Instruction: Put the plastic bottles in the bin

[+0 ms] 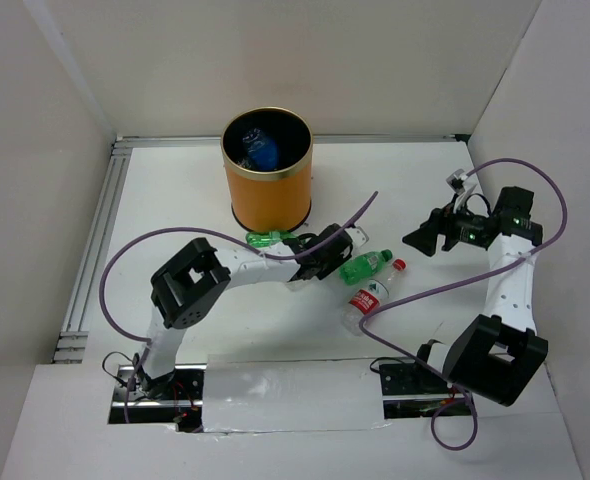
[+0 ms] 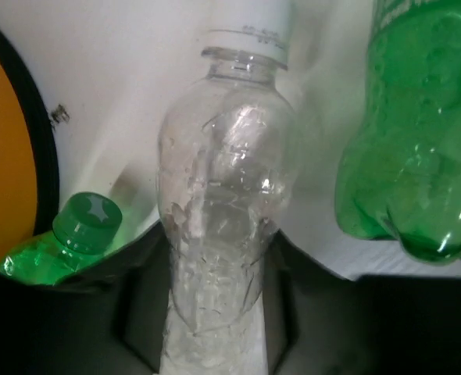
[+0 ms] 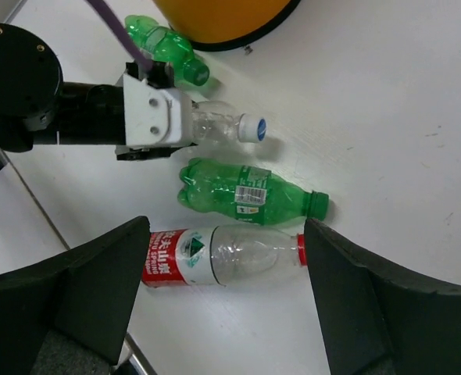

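**Desk** (image 1: 175, 200): white surface carrying everything below.

**Bin** (image 1: 267, 170): orange cylinder, upright at the far middle of the desk. A blue bottle (image 1: 264, 150) lies inside it (the rest of the dark interior cannot be made out).

**Left pincer** (image 3: 172, 121): low over the desk in front of the bin, fingers pressed against both sides of the clear bottle (image 2: 223, 195). That bottle lies on its side, its white cap pointing away from the wrist.

**Right pincer** (image 1: 422, 237): raised to the right of the loose bottles, fingers spread wide with nothing between them.

**Red-labelled bottle** (image 3: 215, 254): on its side on the desk, nearest the arm bases, red cap to the right.

**Green bottle** (image 3: 242, 191): on its side between the red-labelled bottle and the clear bottle, just beside both.

**Second green bottle** (image 3: 168, 51): on its side at the foot of the bin, next to the left pincer.
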Motion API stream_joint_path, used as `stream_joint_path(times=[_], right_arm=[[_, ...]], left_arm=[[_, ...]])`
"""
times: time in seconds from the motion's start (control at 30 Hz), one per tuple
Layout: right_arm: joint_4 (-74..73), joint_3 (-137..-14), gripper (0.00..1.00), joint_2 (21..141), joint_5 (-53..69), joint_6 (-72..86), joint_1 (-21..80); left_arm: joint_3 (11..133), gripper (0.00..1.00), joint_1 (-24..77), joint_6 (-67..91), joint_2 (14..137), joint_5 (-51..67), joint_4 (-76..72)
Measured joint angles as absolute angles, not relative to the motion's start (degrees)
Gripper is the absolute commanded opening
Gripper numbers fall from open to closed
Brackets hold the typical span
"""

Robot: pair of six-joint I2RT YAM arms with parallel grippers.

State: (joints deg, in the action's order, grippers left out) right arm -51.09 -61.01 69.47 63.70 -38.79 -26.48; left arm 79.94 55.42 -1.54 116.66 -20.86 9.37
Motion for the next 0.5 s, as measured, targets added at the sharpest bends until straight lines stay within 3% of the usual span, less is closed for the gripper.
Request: stream_joint_path(times=[0.03, 0.07, 0.13, 0.2, 0.27, 0.37, 0.4, 0.5], right_arm=[[-51.6, -61.0, 0.79, 69.5, 63.7, -39.7, -26.3], [-52.4, -61.0, 0.65, 69.5, 63.7, -41.2, -26.1], [-53.8, -61.0, 0.46, 69.4, 63.7, -44.5, -26.1], [-56.0, -60.9, 0.42, 69.4, 63.7, -47.9, -25.7], [-57.9, -60.7, 0.57, 69.4, 63.9, -51.1, -25.4], [-59.2, -59.4, 0.94, 69.1, 63.9, -55.1, -24.8], [-59.2, -58.7, 1.0, 68.9, 63.7, -56.0, -24.6], [-58.2, -55.9, 1.0, 67.2, 62.4, -57.2, -24.1]], left_arm=[[80.3, 0.34, 55.4, -1.5, 116.5, -20.5, 9.5], [80.3, 0.2, 55.5, -1.7, 116.3, -19.9, 9.4], [80.3, 0.11, 56.0, -1.4, 115.7, -19.2, 10.3], [80.4, 0.11, 56.9, -1.1, 114.6, -18.9, 11.8], [81.1, 0.11, 58.1, -1.1, 112.7, -18.8, 13.5], [84.6, 0.11, 59.7, -0.8, 106.6, -19.7, 14.7], [85.3, 0.11, 59.8, -0.6, 105.8, -19.9, 14.6], [89.7, 0.12, 58.7, 0.8, 99.5, -20.8, 12.3]])
